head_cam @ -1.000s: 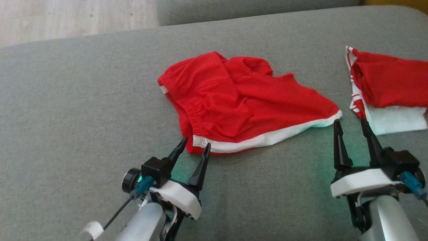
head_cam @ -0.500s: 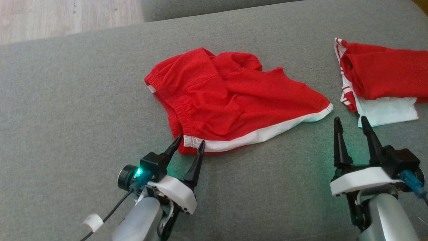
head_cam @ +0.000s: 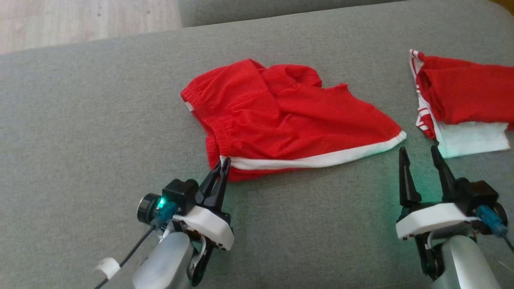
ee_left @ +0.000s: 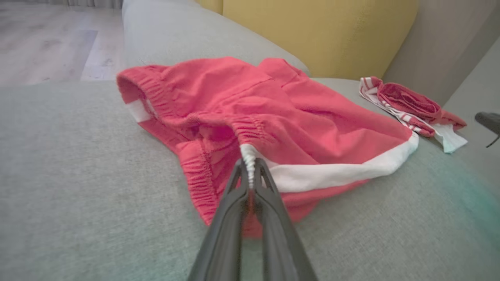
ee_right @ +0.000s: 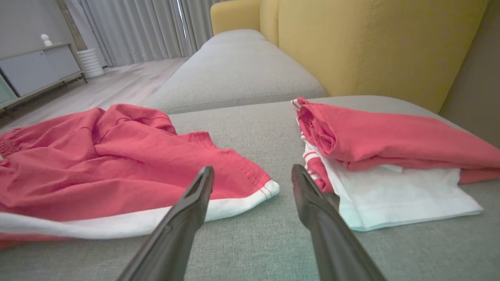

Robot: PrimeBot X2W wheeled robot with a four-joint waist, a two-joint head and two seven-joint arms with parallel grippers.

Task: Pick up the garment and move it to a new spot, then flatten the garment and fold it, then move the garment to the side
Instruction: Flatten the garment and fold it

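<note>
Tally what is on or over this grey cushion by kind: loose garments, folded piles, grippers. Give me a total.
Loose garments: 1, the red shorts with white trim.
Folded piles: 1, the folded pile, red over white.
Grippers: 2, the left gripper shut on the shorts' white trim and the right gripper open.
Total: 4

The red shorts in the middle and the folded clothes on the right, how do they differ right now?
The red shorts lie crumpled and spread out; the folded clothes sit in a neat stack. The left gripper is pinching the shorts' white-banded corner; nothing grips the folded clothes, and the open right gripper hovers beside them. Both are red with white and lie on the grey cushion.
</note>
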